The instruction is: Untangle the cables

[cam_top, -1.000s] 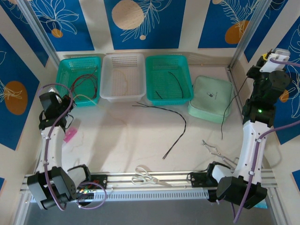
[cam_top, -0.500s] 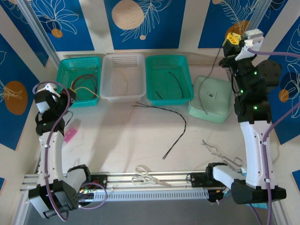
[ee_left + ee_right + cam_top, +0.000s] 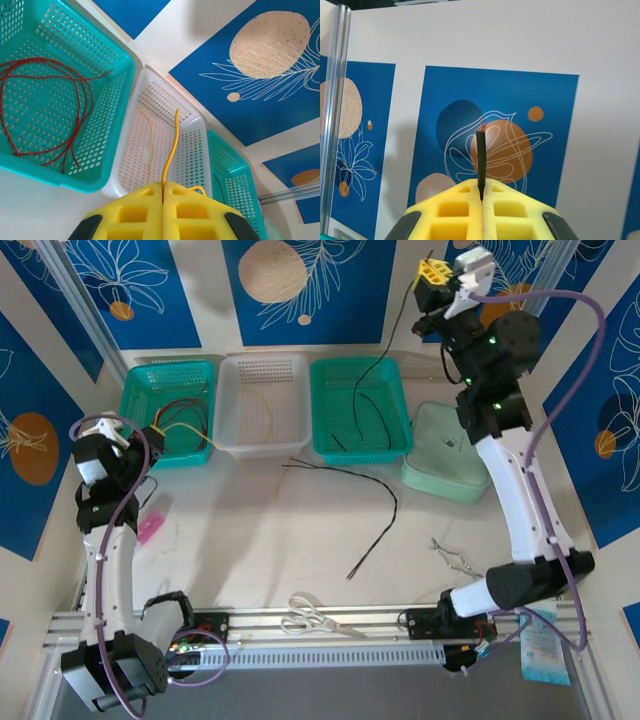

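My left gripper (image 3: 163,187) is shut on a yellow cable (image 3: 172,145), whose free end sticks out over the left teal basket's edge. It hovers by the left teal basket (image 3: 170,367), where a red cable (image 3: 50,100) lies coiled. My right gripper (image 3: 432,275) is raised high at the back, shut on a black cable (image 3: 481,160) that hangs down toward the right teal basket (image 3: 360,362). A short stub of that cable stands above the pads. Another black cable (image 3: 375,500) lies curved on the table.
A thin yellowish wire (image 3: 149,135) lies in the white basket. A pale green lid (image 3: 450,450) sits at the right. Scissors (image 3: 315,618) and metal forceps (image 3: 455,560) lie near the front rail. A pink object (image 3: 150,528) lies at the left.
The right arm has swung up and to the left from the right edge, carrying the black cable to above the right teal basket. The left arm rose a little toward the left basket.
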Robot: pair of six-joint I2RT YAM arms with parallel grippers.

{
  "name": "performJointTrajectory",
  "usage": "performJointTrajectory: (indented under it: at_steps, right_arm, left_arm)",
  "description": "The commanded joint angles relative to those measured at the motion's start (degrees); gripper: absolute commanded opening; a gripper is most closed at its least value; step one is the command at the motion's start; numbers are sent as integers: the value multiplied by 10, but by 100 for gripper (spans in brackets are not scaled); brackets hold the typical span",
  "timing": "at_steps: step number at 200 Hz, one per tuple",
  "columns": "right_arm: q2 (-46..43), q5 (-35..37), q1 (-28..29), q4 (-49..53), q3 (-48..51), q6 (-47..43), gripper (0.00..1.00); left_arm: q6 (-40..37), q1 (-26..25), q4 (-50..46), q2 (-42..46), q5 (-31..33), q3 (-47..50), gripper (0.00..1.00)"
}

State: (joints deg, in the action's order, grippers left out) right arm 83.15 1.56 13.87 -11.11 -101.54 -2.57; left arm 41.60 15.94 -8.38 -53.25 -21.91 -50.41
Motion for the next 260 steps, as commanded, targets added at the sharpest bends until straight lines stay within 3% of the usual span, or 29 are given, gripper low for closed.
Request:
performJointTrajectory:
  at_steps: [1, 67, 95, 113, 139, 154, 174, 223, 260]
  right_arm:
    - [49, -19, 13, -89, -21, -23, 0]
    - [167, -4, 13, -33, -87, -77, 0]
    - [168, 89, 12, -12, -22, -71, 0]
    - [179, 153, 12, 58, -2, -52, 0]
    - [209, 197, 12, 148, 20, -4, 0]
    - [215, 220, 13, 140, 60, 38, 0]
    - [243, 221, 11, 172, 72, 70, 0]
    - [407, 179, 5, 435, -132, 111, 0]
    - [483, 139, -3, 487, -175, 137, 0]
  left_arm:
    - [-10, -5, -1, 17, -9, 4, 0]
    - [-7, -5, -12, 32, -16, 6, 0]
    - [1, -5, -9, 33, -21, 5, 0]
    - [2, -5, -6, 29, -23, 4, 0]
    - [7, -5, 2, 24, -23, 4, 0]
    - [6, -6, 1, 24, -24, 3, 0]
    - [1, -6, -5, 23, -21, 1, 0]
    - [-1, -7, -12, 29, -9, 9, 0]
    - [9, -7, -5, 35, -6, 23, 0]
